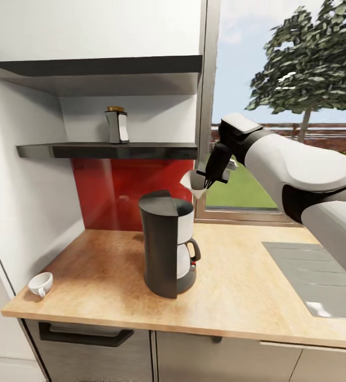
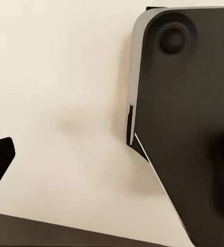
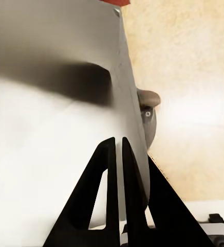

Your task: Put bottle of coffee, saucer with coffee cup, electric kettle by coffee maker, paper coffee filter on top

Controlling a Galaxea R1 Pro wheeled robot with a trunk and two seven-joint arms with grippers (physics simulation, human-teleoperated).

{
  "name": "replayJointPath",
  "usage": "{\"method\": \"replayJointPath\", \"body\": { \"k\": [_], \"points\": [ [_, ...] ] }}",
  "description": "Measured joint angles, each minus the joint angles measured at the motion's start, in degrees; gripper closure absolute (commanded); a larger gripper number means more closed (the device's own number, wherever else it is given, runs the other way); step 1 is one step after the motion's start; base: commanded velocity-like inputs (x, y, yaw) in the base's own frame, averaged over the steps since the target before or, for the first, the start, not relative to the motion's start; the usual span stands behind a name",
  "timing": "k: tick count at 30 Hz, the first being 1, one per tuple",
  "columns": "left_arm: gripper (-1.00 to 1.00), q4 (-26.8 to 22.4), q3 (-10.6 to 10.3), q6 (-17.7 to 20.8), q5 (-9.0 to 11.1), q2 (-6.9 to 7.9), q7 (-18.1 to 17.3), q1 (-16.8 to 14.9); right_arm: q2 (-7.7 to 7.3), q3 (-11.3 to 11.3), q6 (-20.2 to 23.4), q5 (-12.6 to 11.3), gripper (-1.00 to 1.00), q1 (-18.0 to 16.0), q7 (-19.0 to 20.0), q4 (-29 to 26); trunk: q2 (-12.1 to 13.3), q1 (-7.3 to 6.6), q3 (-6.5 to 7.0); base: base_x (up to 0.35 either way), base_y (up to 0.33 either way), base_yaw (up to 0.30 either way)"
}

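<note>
The right gripper, clenched on the paper coffee filter, seemingly hangs beside the coffee maker's top, so releasing could drop it onto the countertop.

White rounded arm shells, black joints, thin black pincer fingers.

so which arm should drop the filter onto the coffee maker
Right: its gripper already pinches the paper coffee filter in the air just above and beside the coffee maker.
</note>
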Motion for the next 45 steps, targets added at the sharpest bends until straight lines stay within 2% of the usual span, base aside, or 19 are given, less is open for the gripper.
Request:
{"method": "replayJointPath", "body": {
  "k": [10,45],
  "points": [
    [-1.00,0.0,0.0,0.0,0.0,0.00,0.0,0.0,-0.01,0.0,0.0,0.0,1.00,0.0,0.0,0.0,0.0,0.00,0.00,0.000,0.000,0.225],
    [-1.00,-0.1,0.0,-0.1,0.1,0.00,0.0,0.0,-0.01,-0.1,0.0,0.3,1.00,1.1,-0.1,-0.2,0.0,0.00,0.00,0.021,0.006,0.002]
  ]
}}
